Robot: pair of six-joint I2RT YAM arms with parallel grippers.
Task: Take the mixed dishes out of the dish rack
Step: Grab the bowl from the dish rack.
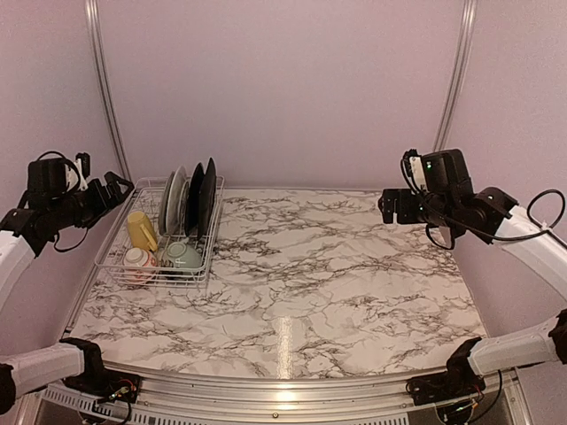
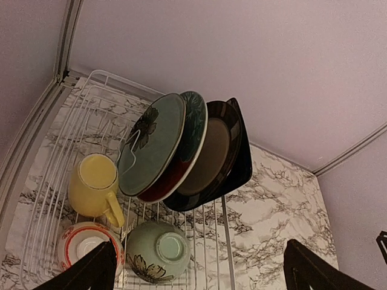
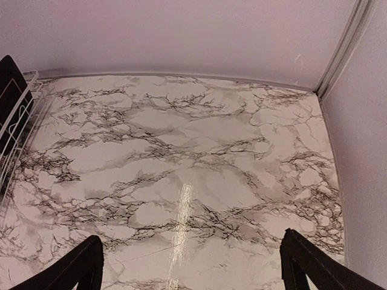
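My left gripper (image 2: 196,275) hangs wide open above the dish rack (image 2: 109,75) at the desk's (image 3: 199,151) far left. I'd descend squarely onto the yellow mug (image 2: 94,184), clearing the upright plates (image 2: 157,145). My right gripper (image 3: 190,269) is also spread wide.

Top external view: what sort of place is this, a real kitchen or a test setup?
Probably a lab test cell, not a kitchen: a marble-patterned table boxed in by bare lilac walls, robot arms mounted at its near edge, and a loaded dish rack.
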